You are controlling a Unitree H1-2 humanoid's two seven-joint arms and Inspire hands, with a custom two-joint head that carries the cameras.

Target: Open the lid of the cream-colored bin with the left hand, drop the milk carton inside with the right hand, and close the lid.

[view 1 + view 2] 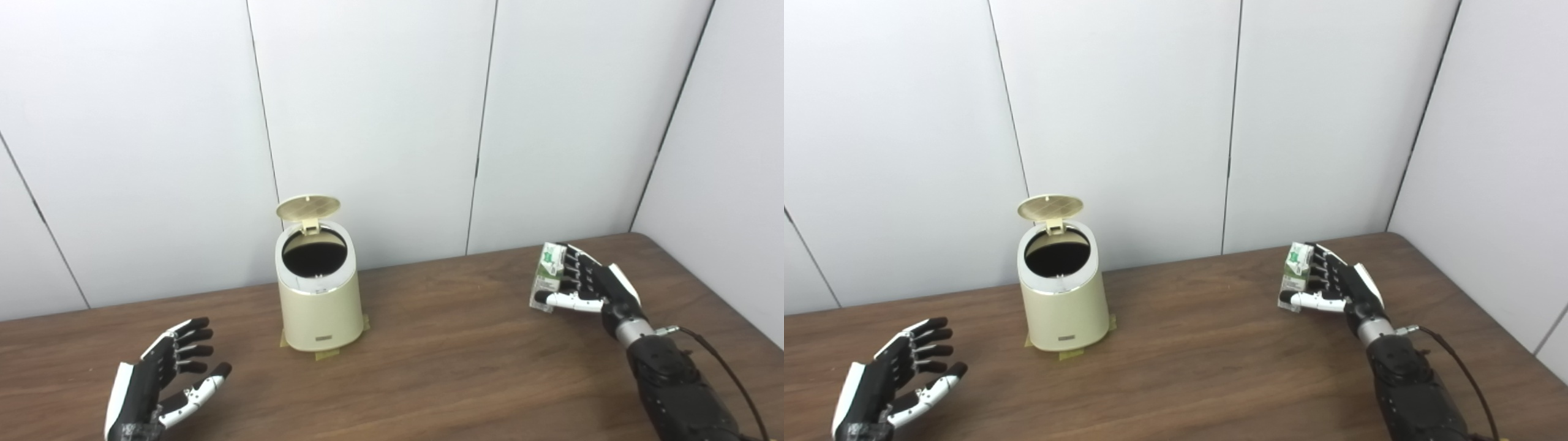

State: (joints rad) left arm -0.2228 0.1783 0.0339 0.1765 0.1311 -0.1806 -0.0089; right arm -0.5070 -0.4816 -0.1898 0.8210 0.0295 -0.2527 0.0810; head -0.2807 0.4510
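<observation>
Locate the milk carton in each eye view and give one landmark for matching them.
Left eye view: the milk carton stands right of centre on the table, with the right hand part open at it.
Right eye view: the milk carton sits nearer the middle, same hand pose.
Shared landmark: the cream bin with its lid up.

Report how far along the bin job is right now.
Done: the round ribbed lid of the cream-colored cylindrical bin stands open, its dark inside showing. Under way: the right robot hand is still part open, about to grip the small green-and-white milk carton at the wooden table's right side, apart from the bin. The left robot hand rests open, empty. Left: dropping the carton in, closing the lid.
</observation>
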